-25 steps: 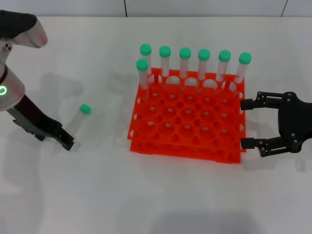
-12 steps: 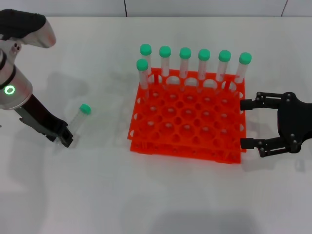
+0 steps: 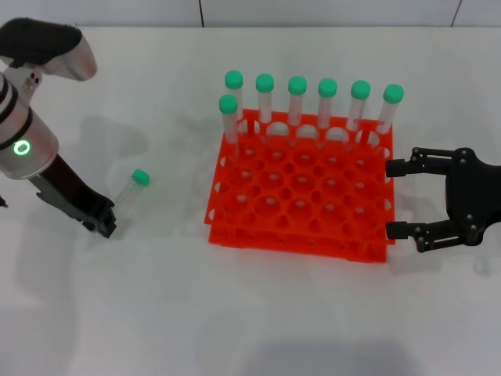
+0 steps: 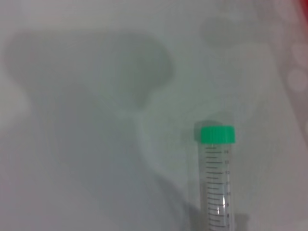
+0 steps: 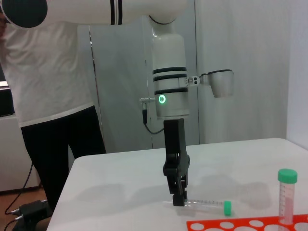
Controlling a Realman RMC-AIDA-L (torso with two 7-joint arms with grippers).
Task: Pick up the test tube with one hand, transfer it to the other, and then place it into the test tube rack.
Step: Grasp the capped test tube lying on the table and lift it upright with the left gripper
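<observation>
Head view: our left gripper (image 3: 104,222) reaches down to the white table (image 3: 156,298), its tip at the clear end of the lying test tube (image 3: 130,188); its fingers are closing. That tube's long axis runs diagonally, green cap toward the orange-red test tube rack (image 3: 300,188), where seven capped tubes (image 3: 327,102) stand. Our right gripper (image 3: 399,199) hovers open just beside the rack.

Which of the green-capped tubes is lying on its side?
The test tube on the table left of the test tube rack, at the left gripper; the other seven stand upright in the rack.
</observation>
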